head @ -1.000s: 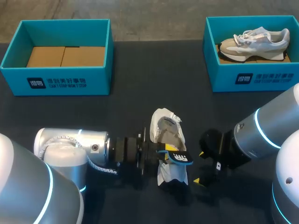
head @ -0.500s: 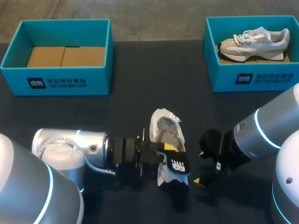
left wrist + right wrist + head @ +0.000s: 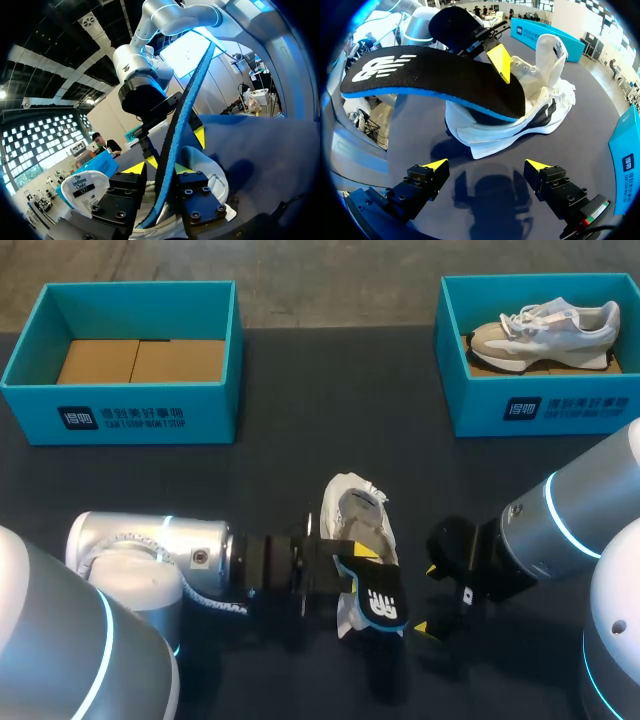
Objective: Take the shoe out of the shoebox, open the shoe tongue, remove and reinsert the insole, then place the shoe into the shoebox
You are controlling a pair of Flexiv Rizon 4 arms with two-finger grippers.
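The insole (image 3: 380, 598) is going back in: it is still tilting out toward the worktop's (image 3: 300, 460) front edge, pinched in the left gripper (image 3: 160, 175). It is only partly in. The right gripper (image 3: 486, 165) waits wide open and empty, just right of the shoe. The front edge is close; open room lies behind, toward the empty shoebox (image 3: 120, 420) at the far left corner.

Far right on the dark table (image 3: 300, 440), a second teal box (image 3: 560, 405) with a grey-and-white sneaker (image 3: 545, 332) inside.
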